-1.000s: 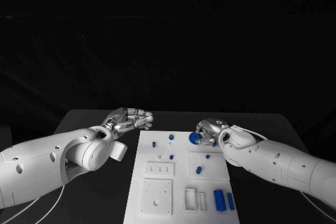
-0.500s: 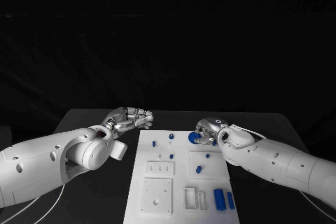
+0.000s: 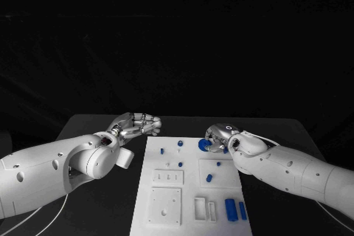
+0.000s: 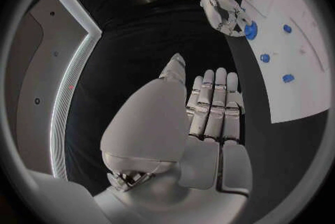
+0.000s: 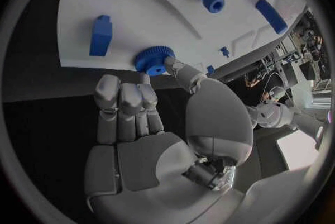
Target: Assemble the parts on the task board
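Nothing has visibly moved since the earlier frames. At the far right corner of the white task board (image 3: 190, 190), the right hand (image 3: 218, 135) pinches a blue gear (image 3: 205, 145) between thumb and fingertips. Beside the board's far left corner, the left hand (image 3: 137, 125) hovers over the black surface (image 3: 96, 124), fingers curled, holding nothing.

— What lies behind the bench (image 3: 96, 124)?
— Darkness; a black backdrop (image 3: 177, 51) fills the far side.
— Any light?
— A pale lit strip (image 4: 70, 95) curves along a grey wall panel (image 4: 42, 67), seen from the left wrist.
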Motion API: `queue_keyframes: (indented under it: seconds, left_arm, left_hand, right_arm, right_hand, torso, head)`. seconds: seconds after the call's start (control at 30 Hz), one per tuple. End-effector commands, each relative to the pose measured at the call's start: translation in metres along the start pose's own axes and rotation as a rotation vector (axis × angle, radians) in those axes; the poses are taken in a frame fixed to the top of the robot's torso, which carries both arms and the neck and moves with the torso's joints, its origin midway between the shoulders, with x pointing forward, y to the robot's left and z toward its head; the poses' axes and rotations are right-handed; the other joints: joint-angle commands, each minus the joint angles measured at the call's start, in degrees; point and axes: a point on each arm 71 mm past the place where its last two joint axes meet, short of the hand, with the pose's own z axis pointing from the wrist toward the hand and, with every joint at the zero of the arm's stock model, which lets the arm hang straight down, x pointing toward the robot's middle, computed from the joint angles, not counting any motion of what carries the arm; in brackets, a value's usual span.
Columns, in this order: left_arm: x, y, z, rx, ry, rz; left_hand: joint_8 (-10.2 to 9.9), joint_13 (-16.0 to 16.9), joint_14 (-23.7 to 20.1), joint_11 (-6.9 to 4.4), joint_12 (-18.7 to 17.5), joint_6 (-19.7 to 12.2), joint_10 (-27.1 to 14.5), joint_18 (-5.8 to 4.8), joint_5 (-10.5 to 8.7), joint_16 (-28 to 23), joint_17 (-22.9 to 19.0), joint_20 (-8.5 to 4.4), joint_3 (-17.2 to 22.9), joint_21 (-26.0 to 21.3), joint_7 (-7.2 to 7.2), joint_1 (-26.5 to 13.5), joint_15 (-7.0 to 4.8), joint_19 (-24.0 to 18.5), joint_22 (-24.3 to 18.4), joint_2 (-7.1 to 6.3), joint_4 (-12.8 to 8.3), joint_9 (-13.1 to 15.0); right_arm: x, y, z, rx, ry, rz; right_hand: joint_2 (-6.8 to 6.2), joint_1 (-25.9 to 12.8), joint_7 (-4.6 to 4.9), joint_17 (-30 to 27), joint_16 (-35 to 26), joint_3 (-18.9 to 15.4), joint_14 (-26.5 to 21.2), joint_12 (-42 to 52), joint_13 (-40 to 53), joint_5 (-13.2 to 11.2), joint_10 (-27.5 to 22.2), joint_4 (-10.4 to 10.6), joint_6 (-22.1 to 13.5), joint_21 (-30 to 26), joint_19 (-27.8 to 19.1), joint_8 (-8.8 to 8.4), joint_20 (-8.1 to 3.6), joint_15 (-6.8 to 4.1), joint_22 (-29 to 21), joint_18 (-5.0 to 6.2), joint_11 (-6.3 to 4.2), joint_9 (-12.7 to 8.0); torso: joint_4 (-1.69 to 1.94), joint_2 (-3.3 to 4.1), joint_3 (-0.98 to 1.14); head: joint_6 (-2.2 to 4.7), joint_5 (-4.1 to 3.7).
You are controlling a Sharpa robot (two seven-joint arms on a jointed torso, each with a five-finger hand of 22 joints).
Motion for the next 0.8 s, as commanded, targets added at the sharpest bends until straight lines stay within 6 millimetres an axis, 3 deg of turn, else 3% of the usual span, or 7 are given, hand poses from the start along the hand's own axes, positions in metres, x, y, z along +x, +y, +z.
queue_keyframes:
  seconds: [0.03,0.33,0.53,0.6,0.8]
  left_arm:
    - [0.001,-0.002,0.0,0.011,0.015,0.002]
    - [-0.001,-0.002,-0.001,0.012,0.007,0.004]
    - [-0.003,-0.002,-0.001,0.012,0.002,0.006]
    - [-0.003,-0.002,-0.001,0.012,0.001,0.006]
    - [-0.003,-0.002,-0.001,0.012,0.001,0.006]
  left_hand:
    - [-0.25,-0.07,0.18,0.03,-0.3,-0.18,-0.22,0.75,0.02,-0.29,0.09,0.19,-0.12,-0.35,0.55,0.53,-0.01,-0.31,1.11,-0.12,0.02,-0.06]
    - [-0.26,-0.06,0.19,0.02,-0.3,-0.17,-0.22,0.75,0.04,-0.31,0.1,0.19,-0.11,-0.36,0.54,0.59,-0.01,-0.31,1.11,-0.14,0.01,-0.06]
    - [-0.26,-0.06,0.19,0.02,-0.3,-0.17,-0.22,0.75,0.05,-0.31,0.11,0.19,-0.1,-0.36,0.54,0.6,-0.01,-0.31,1.11,-0.14,0.02,-0.06]
    - [-0.26,-0.06,0.2,0.02,-0.3,-0.17,-0.22,0.75,0.06,-0.32,0.11,0.19,-0.1,-0.36,0.55,0.61,-0.01,-0.31,1.11,-0.14,0.02,-0.06]
    - [-0.27,-0.06,0.2,0.03,-0.3,-0.16,-0.22,0.75,0.07,-0.33,0.12,0.19,-0.1,-0.37,0.54,0.64,-0.01,-0.31,1.11,-0.16,0.02,-0.06]
  right_arm:
    - [0.006,0.005,-0.004,-0.013,0.001,-0.035]
    - [-0.012,0.02,-0.013,-0.068,-0.142,-0.051]
    - [-0.024,0.035,-0.017,-0.111,-0.194,-0.059]
    - [-0.026,0.039,-0.017,-0.121,-0.204,-0.063]
    - [-0.027,0.059,-0.017,-0.161,-0.208,-0.062]
  right_hand:
    - [0.76,0.62,1.71,0.18,-0.37,0.23,0.06,0.52,0.38,2.22,0.79,-0.72,2.44,0.48,-0.11,0.37,-0.31,-0.4,1.2,5.87,-0.13,0.42]
    - [0.47,0.24,1.55,0.49,-0.38,0.86,0.24,1.1,1.08,5.19,1.9,-1.88,2.96,0.94,0.15,0.37,-0.31,-0.54,1.1,5.87,-0.28,0.63]
    - [0.28,0.24,1.52,0.51,-0.37,0.99,0.27,1.23,1.21,5.24,2.12,-1.89,3.05,0.99,0.21,0.39,-0.32,-0.56,1.09,5.87,-0.31,0.65]
    - [-0.88,0.31,1.39,0.55,-0.39,1.9,0.4,1.42,1.38,3.72,2.68,-1.13,3.43,1.15,0.55,0.47,-0.37,-0.67,1.02,5.87,-0.43,0.73]
    - [-1.55,0.44,1.35,0.62,-0.43,2.7,0.51,1.43,1.5,2.98,3.02,-0.42,3.55,1.32,0.8,0.37,-0.44,-0.72,0.99,5.86,-0.48,0.77]
  torso:
    - [-0.02,0.01,0.04]
    - [-0.14,-0.05,0.07]
    - [-0.11,-0.04,0.11]
    - [-0.15,-0.06,0.11]
    - [0.02,-0.04,0.07]
  head:
    - [0.03,0.03]
    - [0.2,0.17]
    - [0.38,0.29]
    - [0.46,0.38]
    - [0.7,0.67]
